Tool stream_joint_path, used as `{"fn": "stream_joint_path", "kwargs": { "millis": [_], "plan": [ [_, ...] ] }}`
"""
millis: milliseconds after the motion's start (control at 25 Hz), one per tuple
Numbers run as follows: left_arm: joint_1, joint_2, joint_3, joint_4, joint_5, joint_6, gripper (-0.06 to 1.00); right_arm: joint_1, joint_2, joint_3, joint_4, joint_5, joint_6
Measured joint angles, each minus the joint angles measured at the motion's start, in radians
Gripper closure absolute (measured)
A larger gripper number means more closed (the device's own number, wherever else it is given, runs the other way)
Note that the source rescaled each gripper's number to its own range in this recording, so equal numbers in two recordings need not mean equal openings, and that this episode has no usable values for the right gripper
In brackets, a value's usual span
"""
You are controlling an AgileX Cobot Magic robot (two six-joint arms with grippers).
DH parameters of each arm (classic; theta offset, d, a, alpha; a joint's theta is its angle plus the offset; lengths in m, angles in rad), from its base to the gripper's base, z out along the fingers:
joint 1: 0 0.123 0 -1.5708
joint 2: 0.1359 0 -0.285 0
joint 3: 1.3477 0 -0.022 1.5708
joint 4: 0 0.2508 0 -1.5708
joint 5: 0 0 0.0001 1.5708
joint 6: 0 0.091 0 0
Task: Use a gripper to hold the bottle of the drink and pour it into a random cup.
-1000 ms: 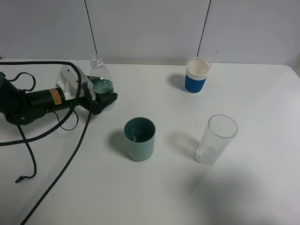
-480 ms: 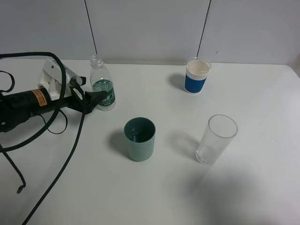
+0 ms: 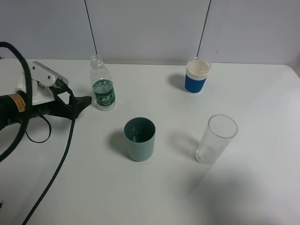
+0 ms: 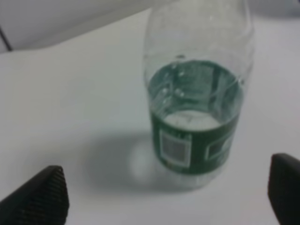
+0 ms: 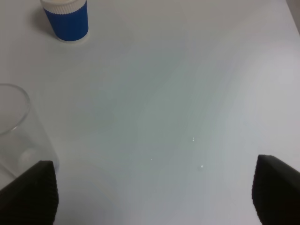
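Nearby, bottle upright beside gripper, teal cup, clear glass

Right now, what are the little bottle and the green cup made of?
The bottle looks like thin clear plastic: you can see the liquid through it, and a glossy green label wraps around it. The green cup is opaque with a dull, matte surface, so probably plastic, though it could be ceramic.
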Motion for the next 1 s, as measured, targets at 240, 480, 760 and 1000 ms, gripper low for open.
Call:
{"fn": "stream_joint_path", "kwargs": {
  "millis": [240, 480, 760, 1000],
  "plan": [
    [0.000, -0.165, 0.005, -0.034, 0.197, -0.057, 0.23, 0.000, 0.000, 0.000, 0.000, 0.000, 0.000],
    [0.000, -0.351, 0.006, -0.104, 0.381, -0.069, 0.23, 0.000, 0.000, 0.000, 0.000, 0.000, 0.000],
    [0.000, -0.545, -0.003, -0.158, 0.625, -0.066, 0.23, 0.000, 0.000, 0.000, 0.000, 0.000, 0.000],
    [0.000, -0.683, -0.094, -0.185, 0.904, -0.064, 0.23, 0.000, 0.000, 0.000, 0.000, 0.000, 0.000]
  ]
}}
